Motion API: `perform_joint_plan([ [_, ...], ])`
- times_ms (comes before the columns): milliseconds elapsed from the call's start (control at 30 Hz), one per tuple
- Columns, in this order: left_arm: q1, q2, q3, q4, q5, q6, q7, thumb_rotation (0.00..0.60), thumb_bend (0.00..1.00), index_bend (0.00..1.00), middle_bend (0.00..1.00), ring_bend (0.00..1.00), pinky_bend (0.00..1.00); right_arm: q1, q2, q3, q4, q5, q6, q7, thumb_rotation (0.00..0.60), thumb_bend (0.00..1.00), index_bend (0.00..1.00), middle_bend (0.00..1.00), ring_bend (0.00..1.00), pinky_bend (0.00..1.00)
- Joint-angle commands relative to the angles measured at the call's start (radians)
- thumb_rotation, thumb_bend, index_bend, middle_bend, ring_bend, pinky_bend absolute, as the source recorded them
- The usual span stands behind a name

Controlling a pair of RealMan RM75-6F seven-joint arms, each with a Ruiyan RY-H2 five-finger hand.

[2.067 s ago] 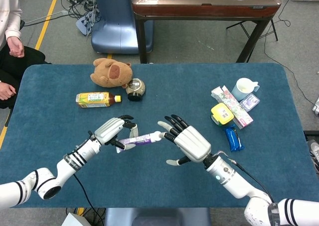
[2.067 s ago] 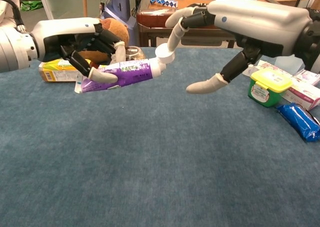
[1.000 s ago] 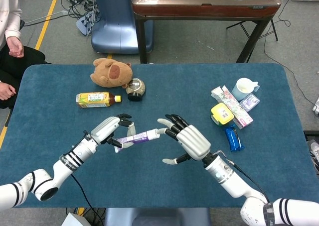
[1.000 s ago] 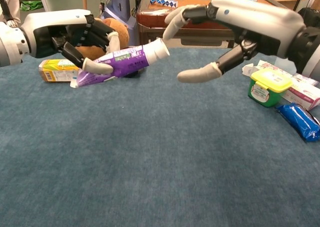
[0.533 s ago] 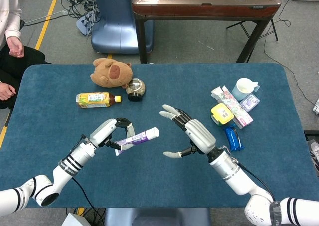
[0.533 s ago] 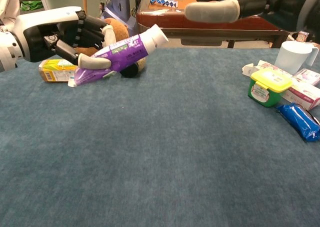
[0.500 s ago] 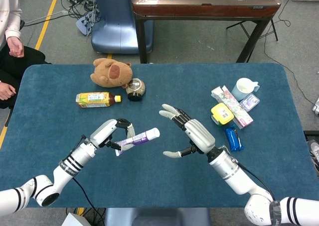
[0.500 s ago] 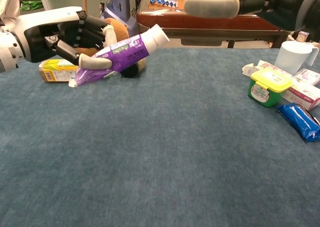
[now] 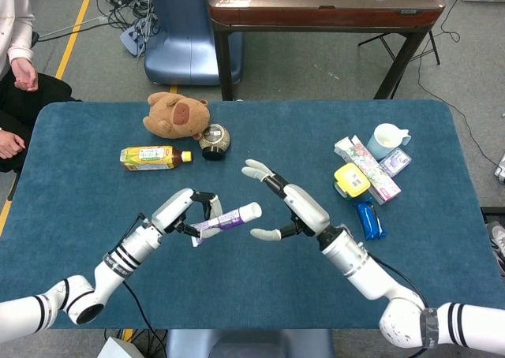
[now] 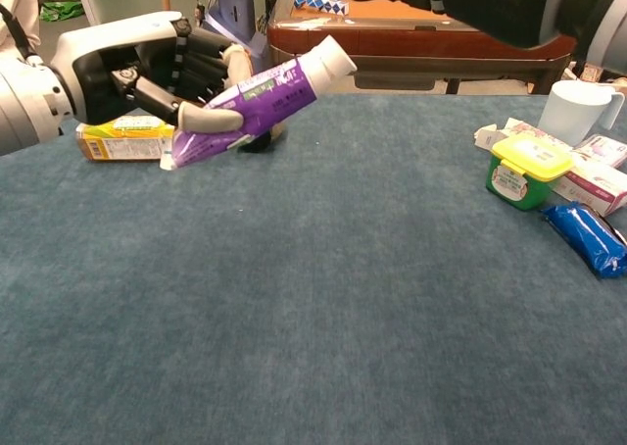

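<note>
head view: left robot hand [image 9: 183,210] holds capped purple tube [image 9: 230,218]; right robot hand [image 9: 293,206] spread wide, empty.

Purple toothpaste tube [image 9: 227,218], white cap on, tilted cap-up, held above table

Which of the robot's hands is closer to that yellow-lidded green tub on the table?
The right hand. It hovers open, just left of the tub in the head view. The left hand is much farther left, holding a purple tube.
</note>
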Motion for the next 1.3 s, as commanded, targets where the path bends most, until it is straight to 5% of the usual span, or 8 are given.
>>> perform_joint_plan([
  [33,-0.002,-0.003,-0.005,0.002,-0.004,0.0,-0.006,0.6,0.45,0.61,0.71,0.61,0.49,0.007,-0.014,0.002,0.005,0.006,-0.006,0.015,0.343,0.0,0.0,0.0,0.0,0.0],
  [700,-0.007,-0.004,-0.017,-0.002,-0.008,0.007,-0.011,0.6,0.45,0.61,0.72,0.61,0.49,0.06,-0.139,0.015,0.072,0.02,-0.04,0.123,0.295,0.0,0.0,0.0,0.0,0.0],
  [1300,-0.008,-0.007,-0.01,0.015,0.003,0.012,-0.004,0.6,0.45,0.62,0.73,0.61,0.49,0.071,-0.128,0.017,0.064,0.013,-0.051,0.147,0.294,0.0,0.0,0.0,0.0,0.0],
])
